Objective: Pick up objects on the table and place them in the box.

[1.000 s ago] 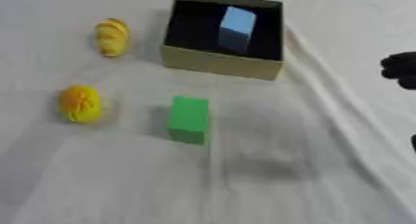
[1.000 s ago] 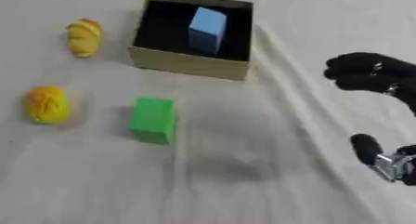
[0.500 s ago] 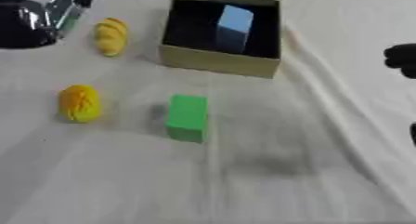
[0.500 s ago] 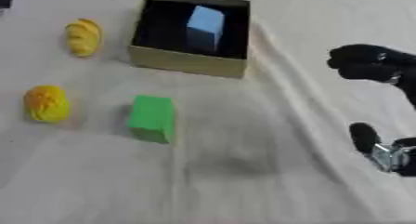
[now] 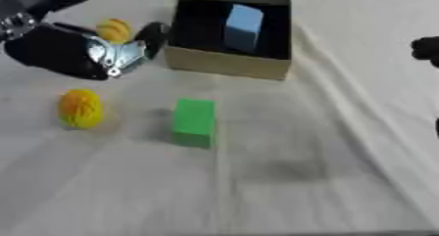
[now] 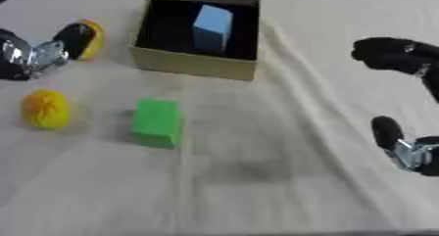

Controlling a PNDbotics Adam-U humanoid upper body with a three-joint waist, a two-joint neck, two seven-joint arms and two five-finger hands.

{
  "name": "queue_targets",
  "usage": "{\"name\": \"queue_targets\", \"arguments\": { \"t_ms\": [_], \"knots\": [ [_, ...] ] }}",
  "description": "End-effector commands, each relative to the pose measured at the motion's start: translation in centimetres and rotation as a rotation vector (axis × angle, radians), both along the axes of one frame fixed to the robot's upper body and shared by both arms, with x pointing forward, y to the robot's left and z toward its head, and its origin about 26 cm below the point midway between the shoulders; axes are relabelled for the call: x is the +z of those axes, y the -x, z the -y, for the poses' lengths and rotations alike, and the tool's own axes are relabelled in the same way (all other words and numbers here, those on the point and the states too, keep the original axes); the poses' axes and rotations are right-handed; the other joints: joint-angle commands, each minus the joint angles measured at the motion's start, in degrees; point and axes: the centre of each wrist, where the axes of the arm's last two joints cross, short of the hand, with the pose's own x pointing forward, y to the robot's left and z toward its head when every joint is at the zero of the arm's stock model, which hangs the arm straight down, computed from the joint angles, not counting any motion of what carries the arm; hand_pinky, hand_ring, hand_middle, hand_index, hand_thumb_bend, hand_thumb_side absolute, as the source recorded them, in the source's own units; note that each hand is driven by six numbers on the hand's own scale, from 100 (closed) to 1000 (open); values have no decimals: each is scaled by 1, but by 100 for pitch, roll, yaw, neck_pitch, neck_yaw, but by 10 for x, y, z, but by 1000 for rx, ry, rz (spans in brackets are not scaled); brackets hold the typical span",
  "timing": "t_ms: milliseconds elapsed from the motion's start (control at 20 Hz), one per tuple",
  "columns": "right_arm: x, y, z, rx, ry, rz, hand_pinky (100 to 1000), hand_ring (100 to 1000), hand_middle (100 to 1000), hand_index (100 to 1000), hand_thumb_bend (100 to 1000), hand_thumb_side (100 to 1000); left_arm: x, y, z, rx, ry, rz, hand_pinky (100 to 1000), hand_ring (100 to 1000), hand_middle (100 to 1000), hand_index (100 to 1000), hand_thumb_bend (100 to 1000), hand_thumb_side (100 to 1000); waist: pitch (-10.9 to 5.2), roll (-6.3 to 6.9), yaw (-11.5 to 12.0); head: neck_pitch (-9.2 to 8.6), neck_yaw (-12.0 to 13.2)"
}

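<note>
Here, label by label:

Left hand [image 5: 73, 54]: reached in from the upper left of the frame, fingers spread, one dark fingertip just beside the box wall and over the upper yellow object.
Right hand [image 6: 403, 103]: sat at the right edge, fingers relaxed and apart, holding nothing.
Box [image 5: 225, 64]: stood at upper centre, tan walls, dark inside.
Blue block [image 5: 243, 21]: leaned inside the box.
Upper yellow object [image 5: 114, 30]: lay left of the box, partly hidden by the left hand.
Lower yellow object [image 5: 81, 107]: lay at mid left, apart from both hands.
Green block [image 5: 194, 121]: stood near centre on the white cloth [image 5: 283, 181], below the box.
</note>
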Motion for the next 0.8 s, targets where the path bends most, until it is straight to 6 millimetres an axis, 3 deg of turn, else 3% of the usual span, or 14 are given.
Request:
{"name": "queue_targets", "arguments": {
  "t_ms": [50, 350, 800],
  "knots": [
    [8, 2, 0, 0, 4, 16, 918, 899, 827, 901, 100, 523, 5, 5, 3, -7, -53, -36, 808, 811, 810, 922, 191, 751, -132, -12, -8, -14, -19],
    [5, 2, 0, -8, 4, 2, 920, 899, 822, 900, 100, 541, -2, 5, 10, -13, -112, -152, 823, 821, 809, 905, 273, 821, -129, -5, 6, -2, -47],
    [3, 2, -1, -13, 1, -13, 922, 898, 817, 899, 100, 557, -20, -2, 23, 51, -241, -240, 846, 820, 790, 888, 423, 847, -131, 9, 53, 51, -124]
  ]
}}
